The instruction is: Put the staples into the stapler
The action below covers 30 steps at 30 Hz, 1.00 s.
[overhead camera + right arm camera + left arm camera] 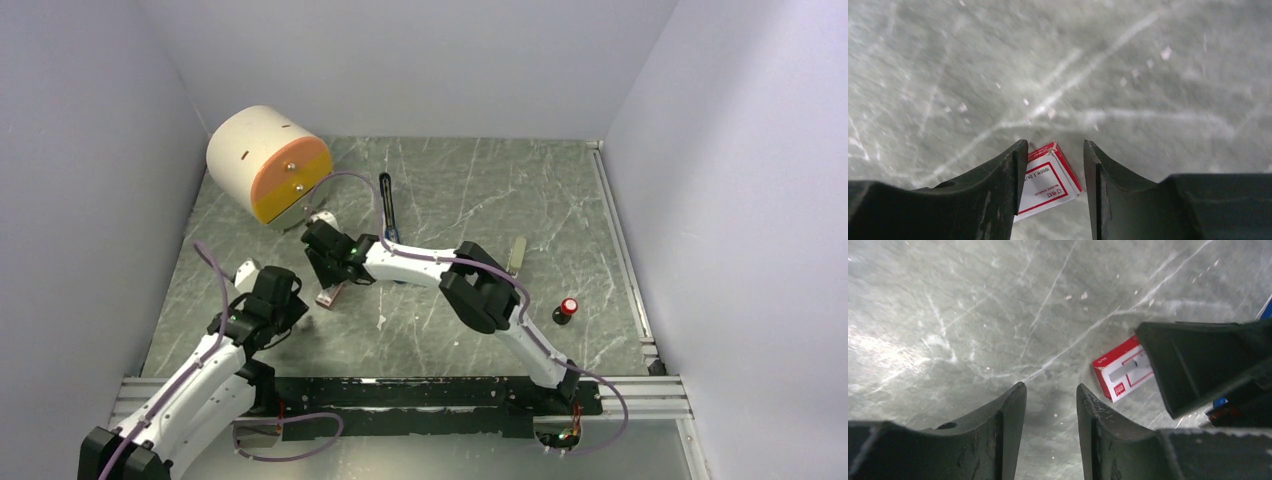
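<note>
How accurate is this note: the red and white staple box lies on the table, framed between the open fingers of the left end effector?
Wrong arm. In the right wrist view, the staple box lies framed between the open fingers of the right end effector. In the left wrist view, the left end effector has only bare table between its fingers, with the box off to the right.

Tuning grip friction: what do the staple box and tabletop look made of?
Staple box: likely thin cardboard, matte red-and-white print, creased edges. Tabletop: grey-green marble pattern, white veins, soft glare; real stone or printed laminate, cannot tell.
</note>
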Motion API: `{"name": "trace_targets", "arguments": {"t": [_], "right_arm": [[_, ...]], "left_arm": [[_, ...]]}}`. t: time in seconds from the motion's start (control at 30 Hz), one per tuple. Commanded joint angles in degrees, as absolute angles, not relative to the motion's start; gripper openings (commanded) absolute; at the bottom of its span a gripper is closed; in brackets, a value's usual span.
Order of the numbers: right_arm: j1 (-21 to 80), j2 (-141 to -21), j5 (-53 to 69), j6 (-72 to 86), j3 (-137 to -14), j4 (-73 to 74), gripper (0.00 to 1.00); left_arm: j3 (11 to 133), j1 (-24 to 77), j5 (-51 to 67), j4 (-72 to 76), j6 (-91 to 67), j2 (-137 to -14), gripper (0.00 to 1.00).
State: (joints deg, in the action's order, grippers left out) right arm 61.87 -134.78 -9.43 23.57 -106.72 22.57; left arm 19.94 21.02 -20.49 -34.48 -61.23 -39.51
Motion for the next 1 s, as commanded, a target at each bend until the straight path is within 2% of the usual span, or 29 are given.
{"name": "trace_targets", "arguments": {"t": [0.0, 0.23, 0.27, 0.37, 0.4, 0.47, 0.7, 0.83, 0.97], "right_arm": [[61.03, -130.9, -10.35, 27.99, -99.64, 29.71, 0.48], [60.18, -124.32, -8.83, 30.67, -93.02, 29.2, 0.55], [59.94, -123.42, -7.89, 30.76, -92.2, 29.01, 0.55], [58.87, -120.78, -4.87, 29.06, -89.23, 27.48, 0.56], [58.5, -119.28, -3.83, 27.48, -87.88, 25.78, 0.56], [57.96, -117.43, -1.78, 22.66, -85.63, 22.07, 0.58], [57.74, -113.75, 10.6, -0.25, -81.19, 13.07, 0.65], [57.73, -113.04, 19.55, -9.14, -78.87, 11.17, 0.67], [57.82, -113.47, 25.55, -16.73, -75.36, 7.82, 0.68]], "left_arm": [[17.53, 20.39, -12.72, -28.38, -59.02, -40.75, 0.49], [15.59, 20.39, -4.05, -18.57, -55.85, -46.28, 0.55], [15.35, 20.39, -3.29, -17.43, -55.57, -46.58, 0.53], [14.97, 20.39, -1.56, -15.06, -54.66, -47.0, 0.39], [14.96, 20.39, -1.46, -14.88, -54.4, -47.1, 0.35], [15.24, 20.39, -1.72, -15.01, -53.56, -47.17, 0.34], [17.41, 20.39, -4.53, -17.31, -51.61, -45.92, 0.42], [19.16, 20.39, -5.63, -18.47, -50.21, -45.85, 0.42], [19.41, 20.39, -4.97, -17.86, -49.77, -46.67, 0.38]]}}
